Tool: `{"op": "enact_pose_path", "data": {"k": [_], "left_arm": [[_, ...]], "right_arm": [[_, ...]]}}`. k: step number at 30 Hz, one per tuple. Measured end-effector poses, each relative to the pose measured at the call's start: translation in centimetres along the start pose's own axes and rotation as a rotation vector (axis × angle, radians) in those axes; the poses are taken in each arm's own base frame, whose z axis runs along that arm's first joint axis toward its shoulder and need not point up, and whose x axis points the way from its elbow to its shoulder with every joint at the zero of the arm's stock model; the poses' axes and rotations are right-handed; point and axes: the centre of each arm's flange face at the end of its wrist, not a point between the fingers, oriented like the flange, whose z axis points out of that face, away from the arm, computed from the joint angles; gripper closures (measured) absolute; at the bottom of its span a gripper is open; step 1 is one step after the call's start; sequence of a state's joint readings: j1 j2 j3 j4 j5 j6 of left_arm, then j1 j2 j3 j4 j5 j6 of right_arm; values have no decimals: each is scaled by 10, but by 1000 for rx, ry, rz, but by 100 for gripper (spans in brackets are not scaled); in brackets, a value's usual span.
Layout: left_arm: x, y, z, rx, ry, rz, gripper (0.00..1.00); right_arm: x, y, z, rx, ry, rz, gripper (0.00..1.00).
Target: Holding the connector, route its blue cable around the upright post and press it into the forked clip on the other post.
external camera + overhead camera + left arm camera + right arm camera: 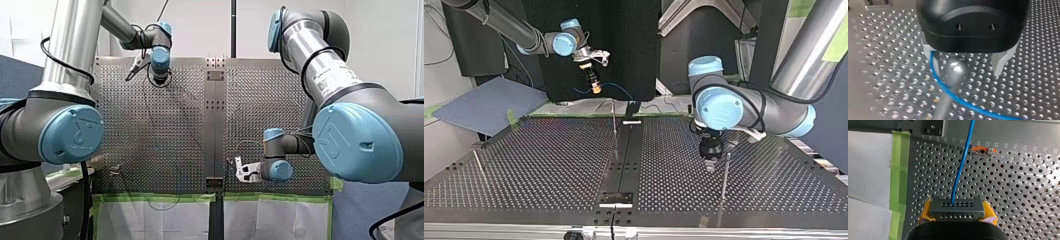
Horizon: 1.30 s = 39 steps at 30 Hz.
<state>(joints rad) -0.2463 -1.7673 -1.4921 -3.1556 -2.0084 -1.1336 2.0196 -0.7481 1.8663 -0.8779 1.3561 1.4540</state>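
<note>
My right gripper point(958, 213) clamps the dark, rectangular, many-holed connector point(957, 206) in yellow pads near the perforated table's point(1023, 195) green-taped edge. Its blue cable point(948, 92) curves beside the ball-topped steel post point(955, 71), between my left gripper's point(966, 65) spread fingers.

The perforated table point(880, 75) is brushed metal, the post point(956, 71) polished metal. The blue cable point(961, 165) has a smooth sheath; the connector point(957, 208) looks matt grey.

The dark perforated connector point(957, 207) sits between my right hand's point(958, 213) pads point(925, 211); its blue cable point(961, 165) runs ahead over the perforated metal desk point(1023, 195). The round-topped metal post point(954, 71) stands between my left hand's point(966, 66) fingers point(999, 63).
</note>
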Motion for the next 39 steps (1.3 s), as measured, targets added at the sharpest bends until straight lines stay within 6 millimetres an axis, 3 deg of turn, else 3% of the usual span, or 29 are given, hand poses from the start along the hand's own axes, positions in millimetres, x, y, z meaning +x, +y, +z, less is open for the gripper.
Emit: {"op": "enact_pose_path", "data": {"k": [14, 20, 27, 39], "left_arm": [[-77, 14, -36, 52, -110, -3, 0], [-104, 23, -41, 56, -163, -37, 0], [-118, 30, -24, 37, -180, -82, 0], [-111, 25, 23, 16, -115, -135, 0]], "right_arm": [[1, 0, 1, -1, 11, 4, 100], [1, 0, 1, -2, 12, 4, 100], [1, 0, 1, -1, 12, 3, 100], [1, 0, 1, -1, 6, -2, 100]]}}
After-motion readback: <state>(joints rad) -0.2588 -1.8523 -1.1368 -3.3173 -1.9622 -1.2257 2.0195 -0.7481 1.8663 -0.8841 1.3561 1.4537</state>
